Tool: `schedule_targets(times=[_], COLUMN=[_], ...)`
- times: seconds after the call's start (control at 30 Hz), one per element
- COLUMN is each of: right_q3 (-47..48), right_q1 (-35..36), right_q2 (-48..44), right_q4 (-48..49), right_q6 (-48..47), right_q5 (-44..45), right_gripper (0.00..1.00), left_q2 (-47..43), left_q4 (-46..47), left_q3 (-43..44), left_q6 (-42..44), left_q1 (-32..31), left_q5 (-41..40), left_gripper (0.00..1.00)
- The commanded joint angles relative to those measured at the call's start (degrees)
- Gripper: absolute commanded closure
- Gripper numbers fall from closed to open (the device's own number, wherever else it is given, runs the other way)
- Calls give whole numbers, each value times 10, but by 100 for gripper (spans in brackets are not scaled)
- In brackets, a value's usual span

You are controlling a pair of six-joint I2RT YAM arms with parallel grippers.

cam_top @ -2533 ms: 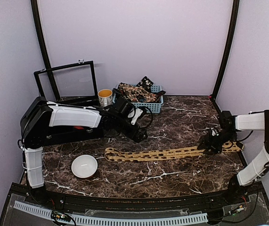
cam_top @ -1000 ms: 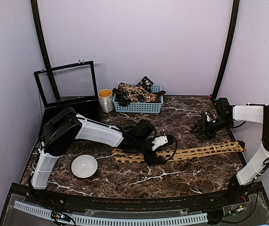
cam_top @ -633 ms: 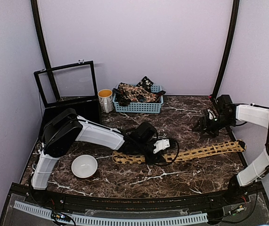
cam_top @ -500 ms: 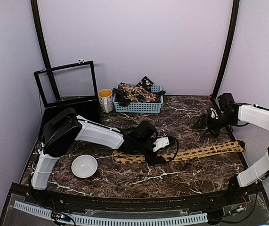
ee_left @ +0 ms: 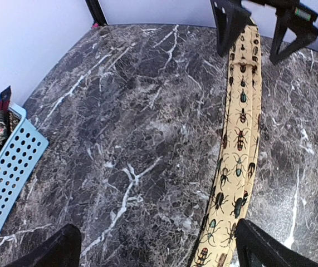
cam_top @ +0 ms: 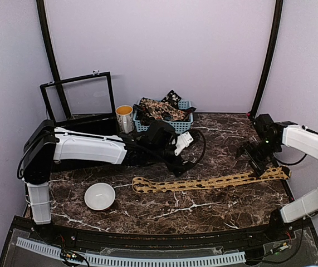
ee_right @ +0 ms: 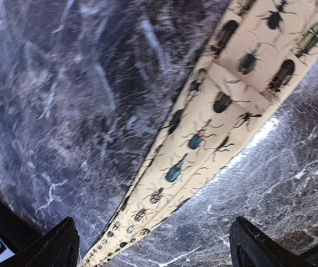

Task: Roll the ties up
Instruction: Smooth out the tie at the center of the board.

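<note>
Top external view first: finds the mustard tie [cam_top: 203, 182] stretched flat, left to right, across the marble table [cam_top: 214, 142]. Shows the left gripper [cam_top: 176, 166] spread wide, gripping nothing, just far of the tie's left half. Shows the right gripper [cam_top: 256, 163] likewise spread, over its right end. Spots dark ties [cam_top: 159, 109] heaped in the blue basket [cam_top: 182, 127], far centre.

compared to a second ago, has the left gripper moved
Yes. The left gripper has pulled back from over the tan tie, moving up the top view toward the blue basket.
</note>
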Motion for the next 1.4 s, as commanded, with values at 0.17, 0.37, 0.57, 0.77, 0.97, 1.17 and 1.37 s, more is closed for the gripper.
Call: schedule_targets(times=[0.17, 0.37, 0.57, 0.77, 0.97, 1.17, 1.37], right_q3=[12, -6, -27, -46, -79, -73, -29], right_q1=[3, 3, 3, -2, -33, -66, -64], right_q2=[95, 126, 151, 166, 141, 145, 130], right_q4=[-31, -3, 34, 44, 56, 77, 76], right_q6=[90, 94, 97, 105, 109, 66, 43], right_q5=[80, 86, 88, 89, 100, 94, 81], right_gripper=[11, 12, 11, 26, 36, 35, 29], left_q2=[-52, -69, -77, -88, -97, -97, -97], left_q4=[17, 25, 18, 12, 10, 8, 9], left_q3=[-47, -80, -89, -106, -118, -120, -122], left_q6=[-34, -33, -45, -45, -49, -60, -71], left_q1=[1, 6, 16, 19, 20, 19, 20], left_q5=[-36, -39, -28, -24, -28, -25, -18], left_gripper=[1, 1, 1, 2, 2, 2, 3])
